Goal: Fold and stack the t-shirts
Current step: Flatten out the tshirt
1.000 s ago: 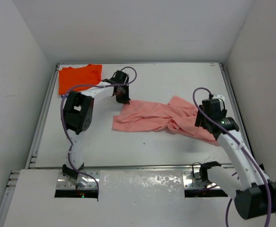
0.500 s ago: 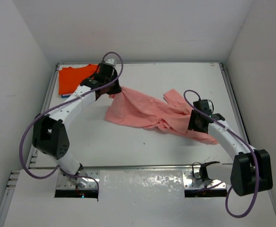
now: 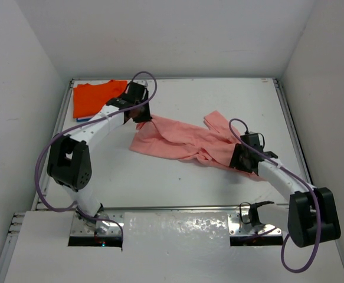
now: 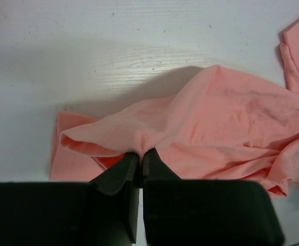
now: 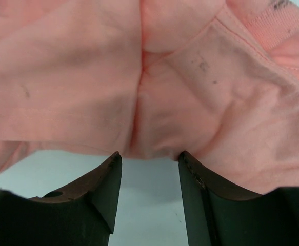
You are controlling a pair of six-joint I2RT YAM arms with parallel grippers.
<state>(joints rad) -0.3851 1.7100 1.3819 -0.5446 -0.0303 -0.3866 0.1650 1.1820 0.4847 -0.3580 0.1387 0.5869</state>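
The pale salmon-pink t-shirt (image 3: 183, 141) lies crumpled across the middle of the table. My left gripper (image 3: 143, 116) is shut on a pinch of its back-left corner, and the cloth bunches between the fingertips (image 4: 140, 152) in the left wrist view. My right gripper (image 3: 238, 159) sits low at the shirt's right part. Its jaws stand open (image 5: 149, 156), with the edge of the pink t-shirt (image 5: 87, 77) at the fingertips and bare table between them. The bright orange t-shirt (image 3: 95, 97) lies flat in the back-left corner, with a thin blue edge (image 3: 82, 119) under it.
A metal rail (image 3: 51, 153) runs along the table's left side and another along the right (image 3: 292, 135). White walls enclose the table at the back and on both sides. Purple cables loop from both arms.
My left arm swung outward and drew the shirt's corner toward the back left, then eased back a little. My right gripper moved left and down to the shirt's edge, its jaws narrowing.
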